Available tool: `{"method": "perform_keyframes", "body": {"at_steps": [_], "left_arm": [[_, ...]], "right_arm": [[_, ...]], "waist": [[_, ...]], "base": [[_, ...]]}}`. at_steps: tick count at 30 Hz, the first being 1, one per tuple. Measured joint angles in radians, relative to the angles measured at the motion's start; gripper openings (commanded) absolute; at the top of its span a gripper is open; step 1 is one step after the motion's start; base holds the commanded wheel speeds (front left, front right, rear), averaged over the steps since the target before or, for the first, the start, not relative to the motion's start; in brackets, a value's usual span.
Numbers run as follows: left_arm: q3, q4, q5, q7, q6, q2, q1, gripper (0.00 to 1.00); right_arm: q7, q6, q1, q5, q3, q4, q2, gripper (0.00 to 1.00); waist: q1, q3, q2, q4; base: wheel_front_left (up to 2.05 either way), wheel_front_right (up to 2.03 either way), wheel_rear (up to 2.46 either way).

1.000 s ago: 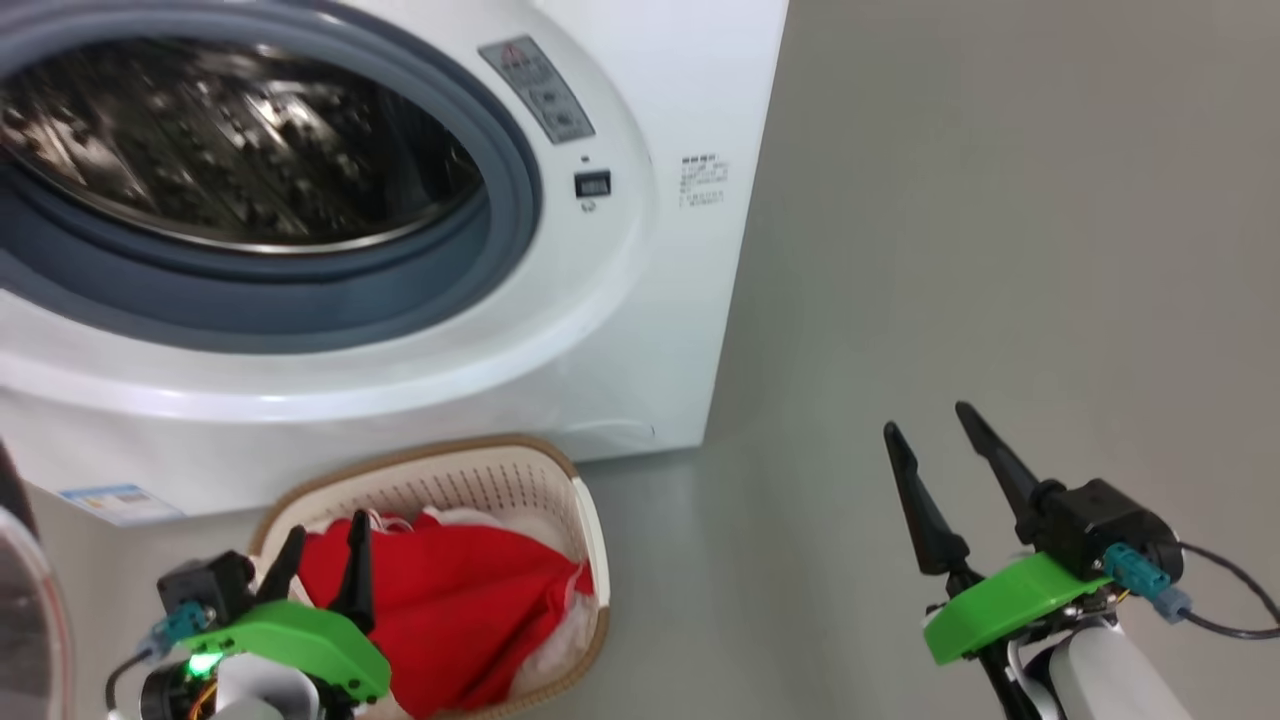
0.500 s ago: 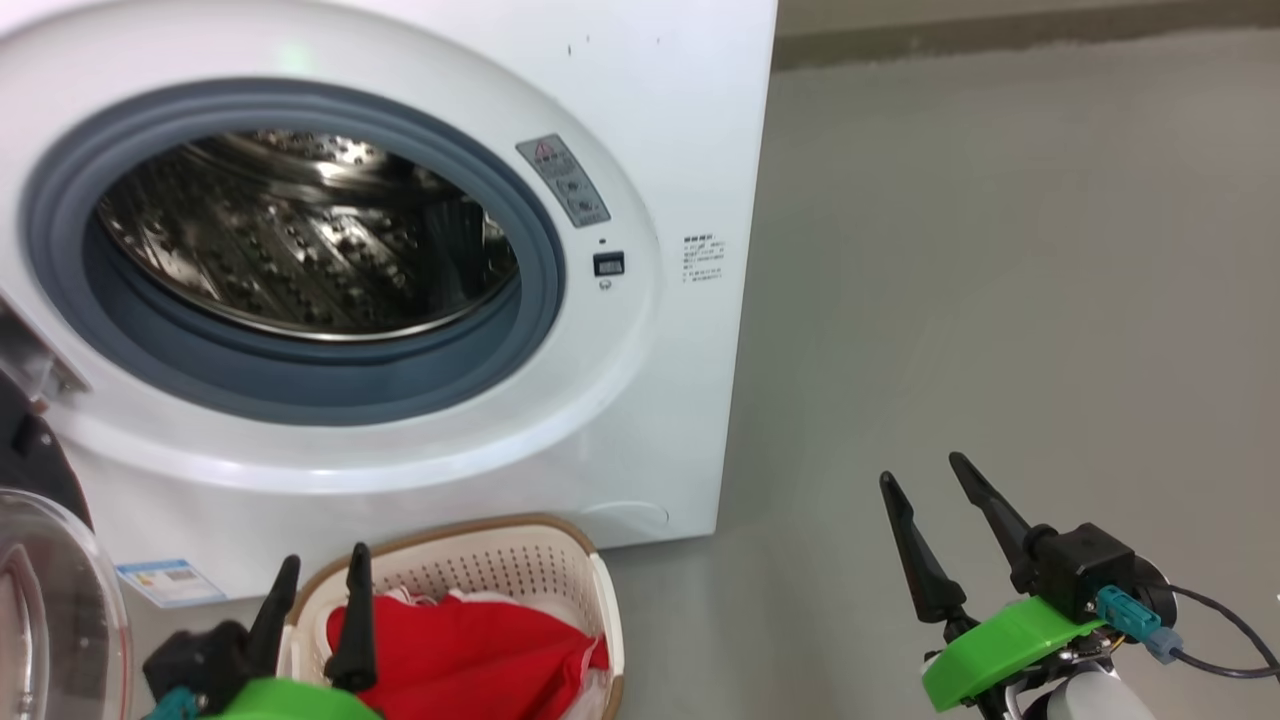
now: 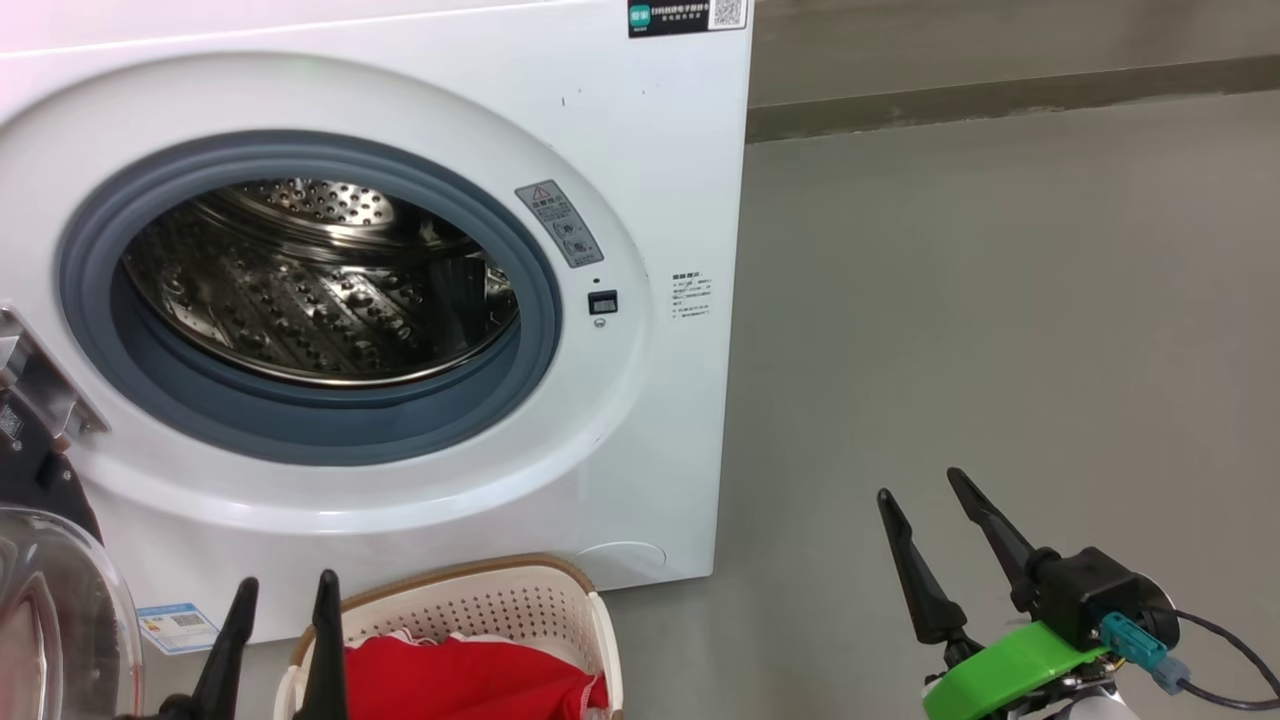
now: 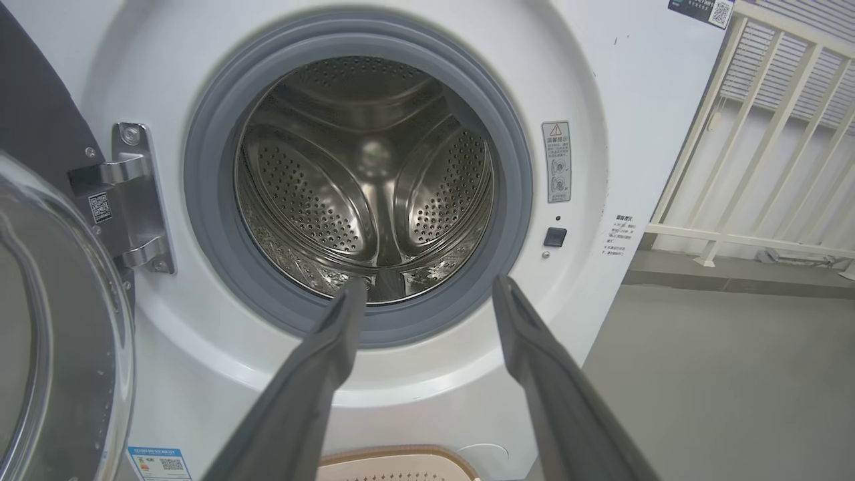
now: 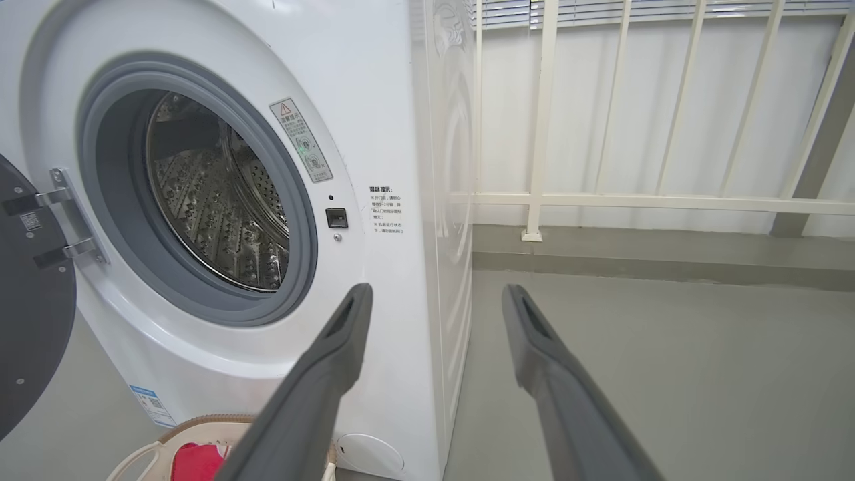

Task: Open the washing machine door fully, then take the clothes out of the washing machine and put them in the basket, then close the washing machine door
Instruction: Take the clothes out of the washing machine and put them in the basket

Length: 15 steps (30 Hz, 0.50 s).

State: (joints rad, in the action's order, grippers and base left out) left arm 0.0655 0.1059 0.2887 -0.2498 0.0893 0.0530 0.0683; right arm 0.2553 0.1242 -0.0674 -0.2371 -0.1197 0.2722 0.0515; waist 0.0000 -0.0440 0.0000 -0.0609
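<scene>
My left claw, cropped at 7 o'clock, and my right claw at 4 o'clock both spread wide, empty. The clothes lie in the basket at 6 o'clock, cut off below; the washing machine door, open at 8 o'clock, is mostly out of frame.

I see a plain grey floor stretching away on my right. Along its far edge runs a low grey kerb. A white railing of upright bars stands on that kerb, with a pale wall behind the bars.
</scene>
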Motion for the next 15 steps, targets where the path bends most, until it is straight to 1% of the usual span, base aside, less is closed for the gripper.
{"method": "perform_keyframes", "body": {"at_steps": [5, 15], "left_arm": [[0.013, -0.025, -0.012, 0.000, 0.001, -0.004, 0.039, 1.00], [0.032, -0.029, -0.014, 0.000, 0.001, -0.005, 0.052, 1.00]], "right_arm": [[0.000, 0.000, 0.013, 0.001, 0.010, -0.016, 0.000, 1.00], [0.000, 0.000, 0.026, 0.010, 0.012, -0.029, 0.000, 1.00]], "waist": [[0.0000, -0.005, 0.0000, 0.002], [0.0000, -0.007, 0.0000, 0.005]], "base": [[0.00, 0.00, 0.00], [0.00, 0.00, 0.00]]}}
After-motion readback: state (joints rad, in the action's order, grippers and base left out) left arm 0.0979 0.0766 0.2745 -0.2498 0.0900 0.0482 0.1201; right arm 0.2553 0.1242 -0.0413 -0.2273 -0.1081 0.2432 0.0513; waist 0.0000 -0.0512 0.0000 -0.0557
